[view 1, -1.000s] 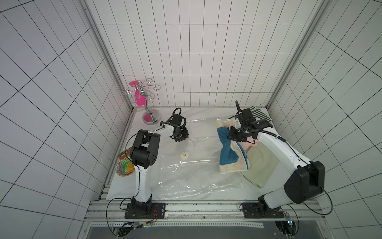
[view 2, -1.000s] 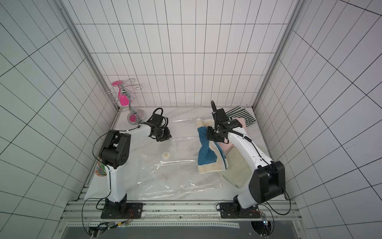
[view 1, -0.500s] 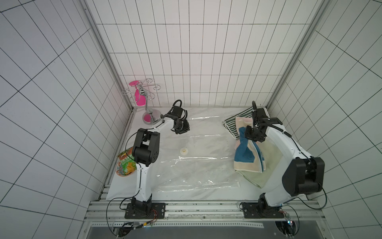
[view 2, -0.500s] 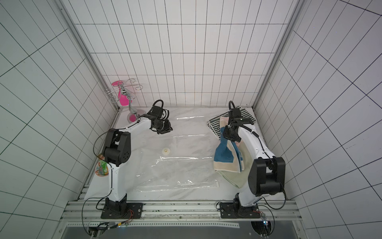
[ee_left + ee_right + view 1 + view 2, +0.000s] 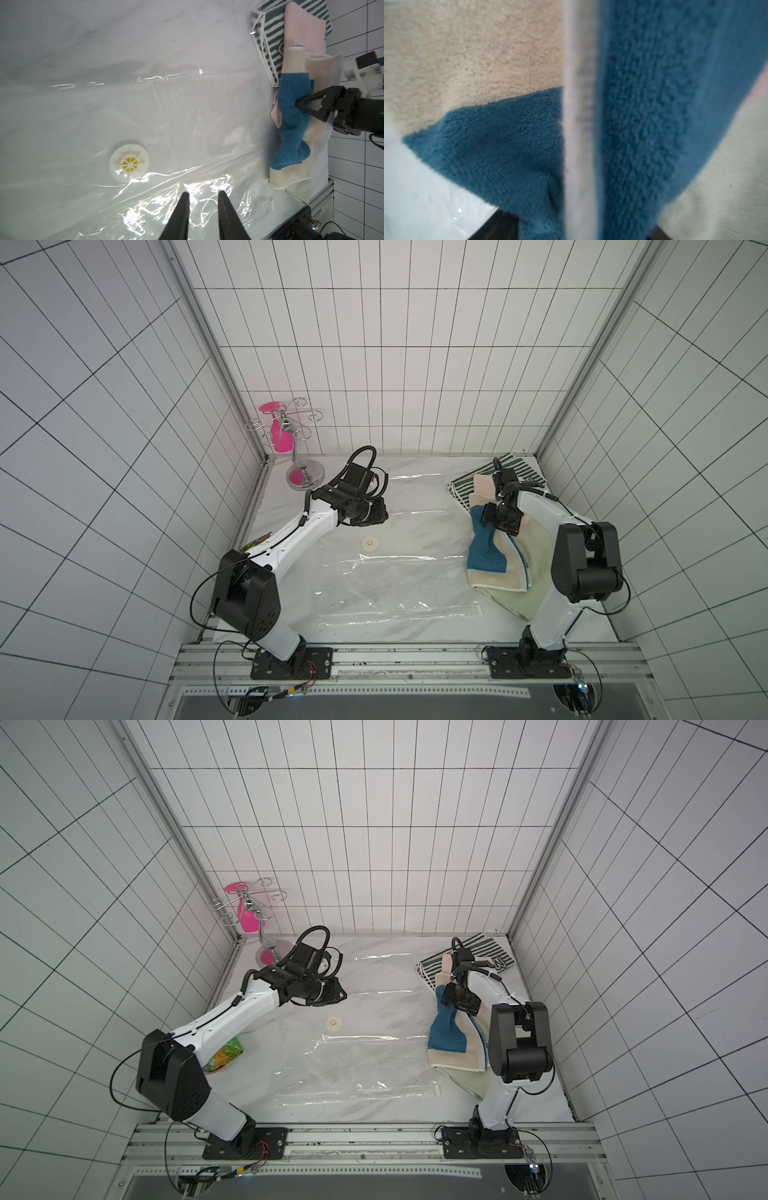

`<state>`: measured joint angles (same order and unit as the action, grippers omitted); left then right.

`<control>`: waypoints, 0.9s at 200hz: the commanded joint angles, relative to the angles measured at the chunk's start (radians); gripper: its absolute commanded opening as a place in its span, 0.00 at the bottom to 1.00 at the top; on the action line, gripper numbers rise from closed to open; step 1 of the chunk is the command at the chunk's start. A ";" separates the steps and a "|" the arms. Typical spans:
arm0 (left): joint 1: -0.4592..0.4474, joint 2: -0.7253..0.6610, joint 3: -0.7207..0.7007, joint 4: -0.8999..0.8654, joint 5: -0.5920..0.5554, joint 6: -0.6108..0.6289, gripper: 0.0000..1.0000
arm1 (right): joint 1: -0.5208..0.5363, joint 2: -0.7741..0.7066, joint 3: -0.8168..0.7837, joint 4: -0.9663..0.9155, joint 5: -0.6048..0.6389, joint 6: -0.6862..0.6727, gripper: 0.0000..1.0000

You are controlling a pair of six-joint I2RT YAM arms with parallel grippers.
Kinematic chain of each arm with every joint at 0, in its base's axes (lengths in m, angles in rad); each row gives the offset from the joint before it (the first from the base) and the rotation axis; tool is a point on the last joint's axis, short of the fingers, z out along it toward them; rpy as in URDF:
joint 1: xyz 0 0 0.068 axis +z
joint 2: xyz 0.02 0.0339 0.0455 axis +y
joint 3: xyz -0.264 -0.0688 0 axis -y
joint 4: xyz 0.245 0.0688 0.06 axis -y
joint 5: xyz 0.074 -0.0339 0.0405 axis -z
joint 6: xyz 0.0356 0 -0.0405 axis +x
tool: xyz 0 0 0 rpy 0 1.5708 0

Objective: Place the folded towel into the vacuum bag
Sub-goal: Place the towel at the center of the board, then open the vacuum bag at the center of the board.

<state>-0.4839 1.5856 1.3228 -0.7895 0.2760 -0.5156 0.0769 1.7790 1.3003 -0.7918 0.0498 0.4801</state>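
Note:
The vacuum bag (image 5: pixel 399 568) lies flat and clear across the table in both top views, its round white valve (image 5: pixel 129 164) facing up. The folded towel (image 5: pixel 486 560), blue and beige, lies at the bag's right edge on a pile of cloths. My right gripper (image 5: pixel 492 519) stands open over the towel's far part, a raised fold of it between the wide-set fingers (image 5: pixel 496 226); one finger (image 5: pixel 311 104) touches the blue cloth. My left gripper (image 5: pixel 203 192) hovers over the bag near the valve, open by a narrow gap with nothing in it.
Under and behind the towel lie a pale green cloth (image 5: pixel 536 572), a pink cloth (image 5: pixel 482 483) and a green-striped cloth (image 5: pixel 515 470). A silver stand (image 5: pixel 301 464) with a pink piece stands at the back left. A green and orange snack packet (image 5: pixel 224 1054) lies by the left arm.
The right gripper has opened and the towel now rests further right, at the bag's edge. The left gripper has risen, over the bag.

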 commanded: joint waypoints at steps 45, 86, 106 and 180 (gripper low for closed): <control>0.058 -0.106 -0.090 0.009 0.051 -0.022 0.27 | 0.161 -0.272 0.043 -0.305 0.245 -0.015 0.99; 0.112 -0.135 -0.064 -0.080 0.010 -0.002 0.27 | 0.430 -0.403 -0.061 -0.325 0.164 -0.005 0.95; 0.181 -0.178 -0.087 -0.085 0.026 -0.022 0.27 | 0.639 -0.420 -0.153 -0.297 0.065 0.088 0.90; -0.025 -0.289 -0.265 -0.020 -0.007 -0.021 0.38 | 0.687 -0.606 -0.566 -0.104 -0.080 0.423 0.82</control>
<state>-0.4503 1.2781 1.1439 -0.8474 0.2665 -0.5068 0.8440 1.2785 0.8345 -0.9554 0.0261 0.7738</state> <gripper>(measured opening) 0.385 0.833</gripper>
